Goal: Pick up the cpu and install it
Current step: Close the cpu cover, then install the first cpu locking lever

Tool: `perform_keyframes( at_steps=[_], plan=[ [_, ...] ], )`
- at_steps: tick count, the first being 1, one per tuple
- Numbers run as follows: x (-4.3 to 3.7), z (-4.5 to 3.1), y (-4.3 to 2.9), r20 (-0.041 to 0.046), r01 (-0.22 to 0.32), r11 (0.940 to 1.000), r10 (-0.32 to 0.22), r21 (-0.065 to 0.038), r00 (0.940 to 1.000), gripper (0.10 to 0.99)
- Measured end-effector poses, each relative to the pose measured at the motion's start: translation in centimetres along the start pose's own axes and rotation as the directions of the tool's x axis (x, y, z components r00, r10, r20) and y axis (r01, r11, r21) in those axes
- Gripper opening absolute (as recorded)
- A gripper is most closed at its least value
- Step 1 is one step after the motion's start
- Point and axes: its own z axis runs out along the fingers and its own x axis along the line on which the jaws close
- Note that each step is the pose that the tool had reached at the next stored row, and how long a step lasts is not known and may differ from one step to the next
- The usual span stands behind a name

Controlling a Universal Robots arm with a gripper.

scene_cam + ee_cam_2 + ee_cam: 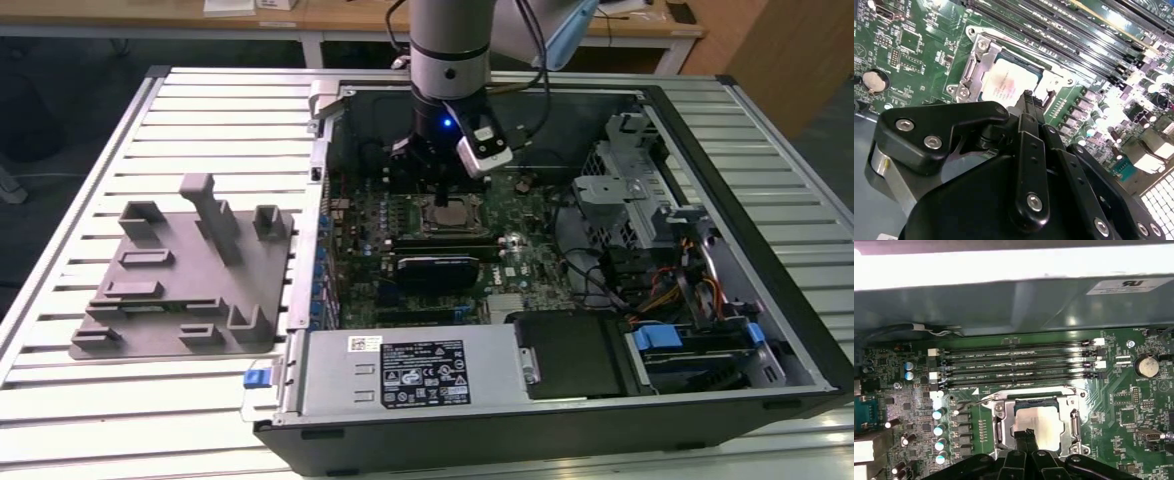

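Note:
The cpu point(1041, 421) lies flat inside the metal-framed socket point(1074, 426) on the green motherboard, silvery top plate up. Both wrist views show it, and in the second wrist view the cpu point(1003, 86) sits in the frame point(965, 75). My gripper point(1026, 433) hovers right over the chip's near edge with its black fingertips pressed together and nothing between them. In the second wrist view the gripper point(1027, 95) tip points down at the chip. In the exterior view the gripper point(438, 188) hangs just above the cpu point(451, 212) inside the open computer case.
A thin wire lever point(970, 402) sticks out beside the socket. Memory slots point(1014, 365) run along one side of it. A grey plastic tray point(174, 285) with upright blocks lies on the slatted table at the exterior view's left. A power supply point(400, 372) and cables point(667, 290) crowd the case.

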Motion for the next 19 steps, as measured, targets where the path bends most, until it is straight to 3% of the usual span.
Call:
perform_keyframes(
  at_steps=[3, 10, 19],
  plan=[
    [-0.04, -0.11, 0.01, 0.0, 0.0, 1.0, 0.0, 0.0, 1.0, 0.106],
    [-0.09, -1.18, 0.02, 0.0001, 0.0, 1.0, 0.0, 0.0, 1.0, 0.106],
    [-0.09, -1.32, 0.02, 0.0001, 0.0, 1.0, 0.0, 0.0, 1.0, 0.106]
  ],
)
